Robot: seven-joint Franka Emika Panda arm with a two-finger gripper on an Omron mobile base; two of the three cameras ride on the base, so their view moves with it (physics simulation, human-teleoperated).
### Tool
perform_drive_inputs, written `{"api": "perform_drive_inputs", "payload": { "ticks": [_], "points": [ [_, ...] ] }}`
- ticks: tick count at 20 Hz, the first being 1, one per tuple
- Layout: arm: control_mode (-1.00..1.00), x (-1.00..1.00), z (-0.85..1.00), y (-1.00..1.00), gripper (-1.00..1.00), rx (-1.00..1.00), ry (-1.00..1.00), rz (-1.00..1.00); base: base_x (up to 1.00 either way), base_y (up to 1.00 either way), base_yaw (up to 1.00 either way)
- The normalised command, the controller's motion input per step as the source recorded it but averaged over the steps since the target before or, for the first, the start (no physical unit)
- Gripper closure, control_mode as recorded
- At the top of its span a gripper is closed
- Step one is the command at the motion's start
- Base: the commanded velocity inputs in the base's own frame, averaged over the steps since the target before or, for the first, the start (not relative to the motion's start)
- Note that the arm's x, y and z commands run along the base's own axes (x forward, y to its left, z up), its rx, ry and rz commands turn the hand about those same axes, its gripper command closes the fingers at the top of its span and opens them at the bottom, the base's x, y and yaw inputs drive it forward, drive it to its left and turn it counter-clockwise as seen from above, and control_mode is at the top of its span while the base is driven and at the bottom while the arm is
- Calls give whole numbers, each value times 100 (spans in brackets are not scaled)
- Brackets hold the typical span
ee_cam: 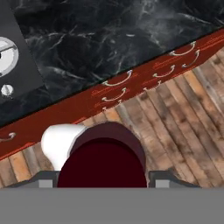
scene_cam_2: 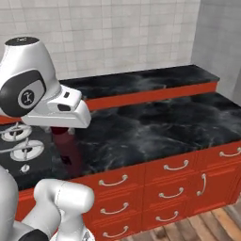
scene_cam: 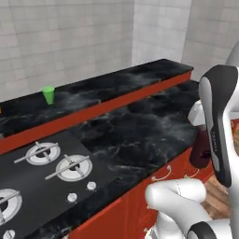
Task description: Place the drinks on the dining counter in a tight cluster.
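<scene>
Home kitchen, black marble counter (scene_cam_2: 155, 127) over red drawers (scene_cam_2: 176, 165) with curved metal handles, gas stove (scene_cam: 44, 170) with knobs, raised dining counter (scene_cam: 116, 81) behind, white tiled walls (scene_cam_2: 117, 33), wooden plank floor (ee_cam: 183, 127)

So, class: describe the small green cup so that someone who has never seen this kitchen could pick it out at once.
Start at the long raised black-marble dining counter with its red front, running along the tiled wall behind the stovetop. Follow that slab towards its left end, roughly behind the burners. There stands the green cup, upright and alone, the only bright green thing against the black, red and grey.
</scene>
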Motion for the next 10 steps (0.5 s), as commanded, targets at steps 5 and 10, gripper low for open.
{"api": "perform_drive_inputs", "payload": {
  "ticks": [5,10],
  "points": [
    [100,0,0,0,100,0,0,0,100,-100,42],
    [100,0,0,0,100,0,0,0,85,-100,36]
  ]
}}
